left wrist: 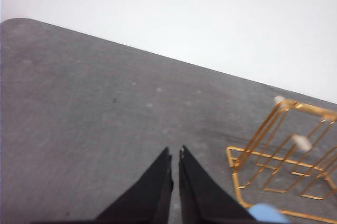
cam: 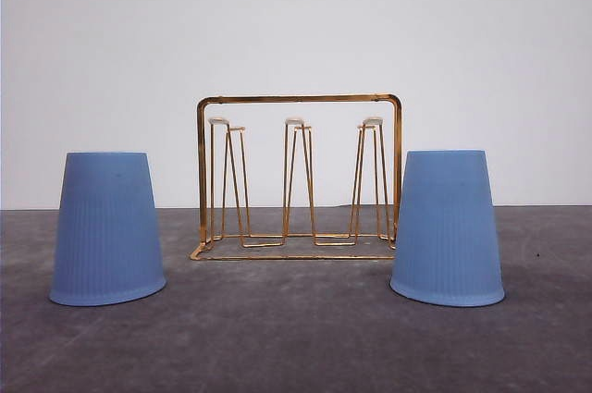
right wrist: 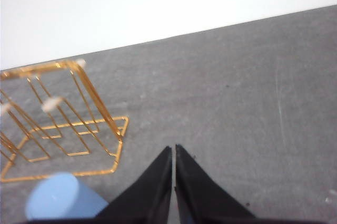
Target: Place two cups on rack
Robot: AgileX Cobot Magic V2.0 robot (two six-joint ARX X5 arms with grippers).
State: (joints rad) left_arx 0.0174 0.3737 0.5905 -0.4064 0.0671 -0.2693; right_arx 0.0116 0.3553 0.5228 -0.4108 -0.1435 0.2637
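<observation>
Two light-blue ribbed cups stand upside down on the grey table, one cup [cam: 108, 229] at the left and the other cup [cam: 448, 228] at the right. Between them, a little further back, stands the gold wire rack [cam: 298, 178] with three white-tipped pegs, all bare. In the left wrist view my left gripper [left wrist: 175, 154] is shut and holds nothing, with the rack [left wrist: 287, 153] off to one side and a sliver of cup [left wrist: 267, 213] at the frame edge. My right gripper [right wrist: 173, 150] is shut on nothing too, above bare table, with the rack [right wrist: 63, 118] and a cup [right wrist: 62, 197] beside it.
The grey table [cam: 296, 337] ends at a white wall [cam: 296, 23] behind the rack. In the left wrist view the table's rounded far corner [left wrist: 21, 22] shows.
</observation>
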